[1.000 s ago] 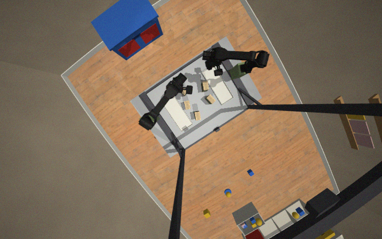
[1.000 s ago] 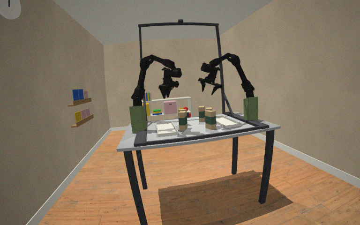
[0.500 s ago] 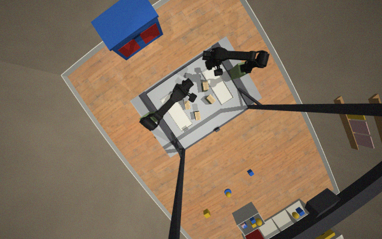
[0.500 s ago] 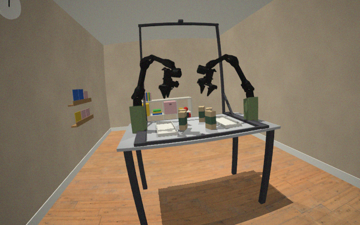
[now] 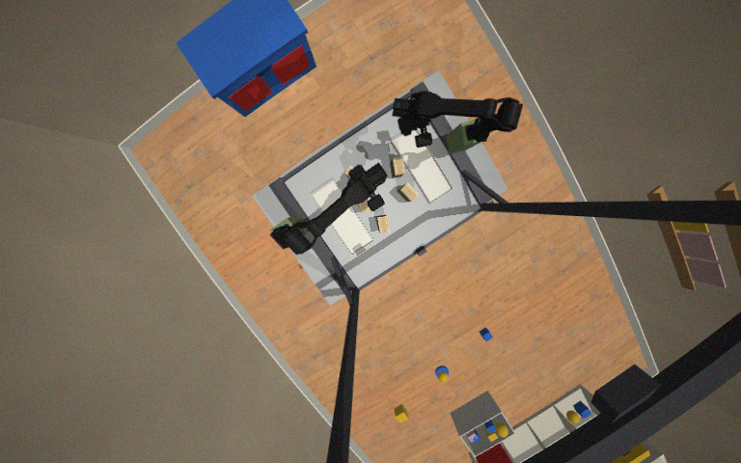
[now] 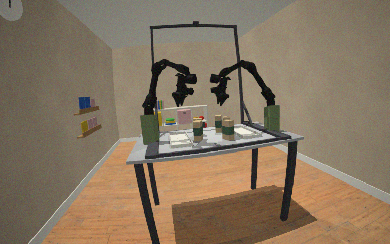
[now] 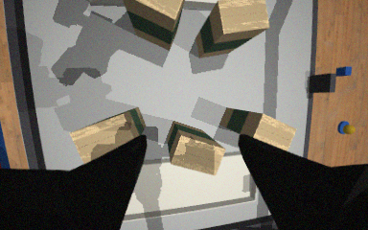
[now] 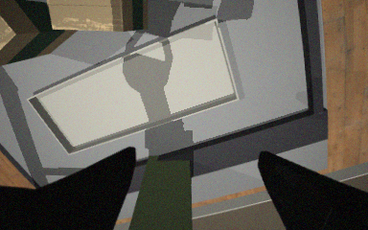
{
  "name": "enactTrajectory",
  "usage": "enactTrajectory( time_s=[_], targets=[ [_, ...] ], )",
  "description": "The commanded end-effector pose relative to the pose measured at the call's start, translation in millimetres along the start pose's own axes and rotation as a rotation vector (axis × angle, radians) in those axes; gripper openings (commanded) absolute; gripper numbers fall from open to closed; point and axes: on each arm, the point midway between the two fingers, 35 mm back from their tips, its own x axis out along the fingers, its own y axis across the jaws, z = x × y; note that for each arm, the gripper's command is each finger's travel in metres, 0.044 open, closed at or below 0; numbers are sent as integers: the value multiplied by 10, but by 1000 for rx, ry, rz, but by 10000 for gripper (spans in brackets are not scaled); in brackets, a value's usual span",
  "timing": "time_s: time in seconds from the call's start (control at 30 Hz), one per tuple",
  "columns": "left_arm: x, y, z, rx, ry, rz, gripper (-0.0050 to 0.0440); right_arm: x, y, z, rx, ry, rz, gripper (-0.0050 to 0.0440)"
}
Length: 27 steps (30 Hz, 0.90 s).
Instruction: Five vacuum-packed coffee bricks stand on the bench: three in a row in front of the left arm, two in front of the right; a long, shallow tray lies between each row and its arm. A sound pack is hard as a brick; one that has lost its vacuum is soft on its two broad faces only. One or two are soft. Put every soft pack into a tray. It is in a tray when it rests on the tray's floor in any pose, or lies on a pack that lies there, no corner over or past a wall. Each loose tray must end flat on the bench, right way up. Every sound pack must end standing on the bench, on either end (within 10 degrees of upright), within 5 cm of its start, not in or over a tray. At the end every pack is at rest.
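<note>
1. Five tan packs with dark green bands stand upright on the worktop (image 5: 355, 275) (image 6: 135, 155) (image 7: 144, 81) (image 8: 268, 62), all outside the trays. Which are soft, I cannot tell by looking.
2. Before the left arm stand an outer pack (image 6: 228, 129) (image 7: 107, 136), a middle pack (image 5: 363, 206) (image 6: 226, 118) (image 7: 197, 153), and a third pack (image 5: 382, 224) (image 6: 218, 123) (image 7: 275, 130). The outer and middle ones are partly covered by the arm in the top view.
3. Before the right arm stand a near-edge pack (image 5: 397, 166) (image 6: 197, 130) (image 7: 155, 14) (image 8: 86, 14) and its neighbour (image 5: 408, 192) (image 6: 197, 119) (image 7: 243, 19) (image 8: 6, 33), which is mostly hidden in the exterior view.
4. The left tray (image 5: 352, 231) (image 6: 247, 131) (image 7: 192, 192) lies flat between its row and the left arm's base. No pack shows in its visible part.
5. The right tray (image 5: 431, 179) (image 6: 179, 140) (image 7: 198, 2) (image 8: 192, 81) lies flat between the pair and the right arm's base, with only shadows across its floor.
6. The left end effector (image 5: 371, 177) (image 6: 221, 102) (image 7: 193, 140) hangs above the packs, fingers pointing down, released and gripping nothing.
7. The right end effector (image 5: 408, 124) (image 6: 179, 103) (image 8: 197, 156) hangs in the air on its own side, likewise released, its fingers well parted around nothing.
8. Behind them, each arm rises from a green pedestal: the left pedestal (image 5: 287, 222) (image 6: 272, 118) and the right pedestal (image 5: 461, 136) (image 6: 149, 129) (image 8: 160, 201).
</note>
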Motion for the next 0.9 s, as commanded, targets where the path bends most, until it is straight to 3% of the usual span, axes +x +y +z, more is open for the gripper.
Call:
enactTrajectory(
  time_s=[0.0,0.87],
  targets=[
    [24,-165,62,175,8,6,365,-61,5,17,-4,-23,-8,366],
    [406,-853,-52,926,114,-8,365,-61,5,17,-4,-23,-8,366]
  ],
)
